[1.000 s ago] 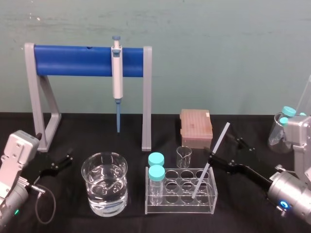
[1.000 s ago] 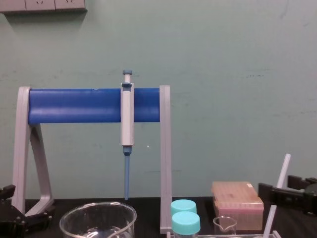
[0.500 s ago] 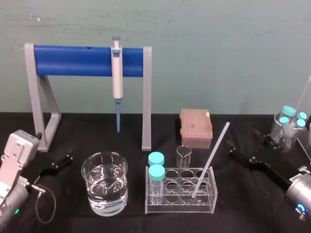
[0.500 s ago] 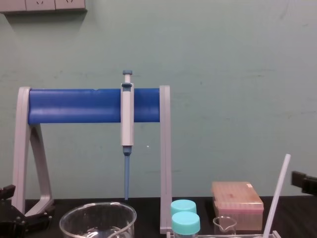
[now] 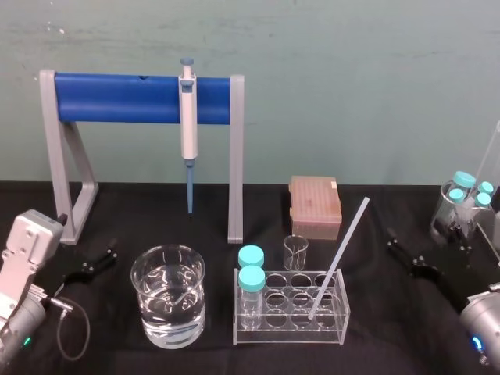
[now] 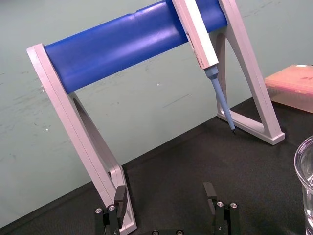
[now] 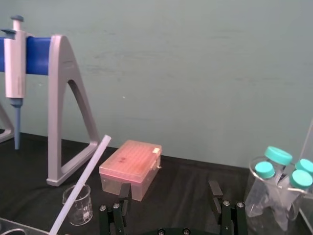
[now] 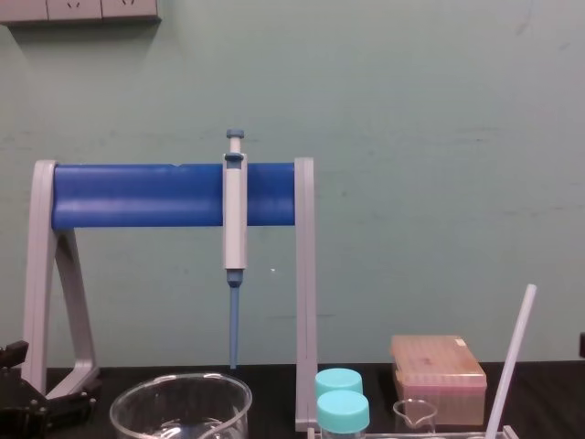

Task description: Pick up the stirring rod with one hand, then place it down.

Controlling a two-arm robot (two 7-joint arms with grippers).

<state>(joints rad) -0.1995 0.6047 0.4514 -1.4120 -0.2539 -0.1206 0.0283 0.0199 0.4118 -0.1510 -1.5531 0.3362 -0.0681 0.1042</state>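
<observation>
Two pincers, both w/ fingers apart & empty: right pincer (image 7: 169, 193) low at right edge of head view, well clear of the rod (image 5: 339, 258); left pincer (image 6: 165, 193) parked lower left. Rod leans in the rack (image 5: 289, 334), centre-right, top end up-right. Risk: it leans loose, so a knock to the rack could tip it out.

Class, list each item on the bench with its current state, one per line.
stirring rod: leaning tilted in the tube rack, ungripped
right claw: open, empty, apart from the rod
left claw: open, empty, by the stand
pipette: hanging upright on the stand
large beaker: partly filled with clear liquid
</observation>
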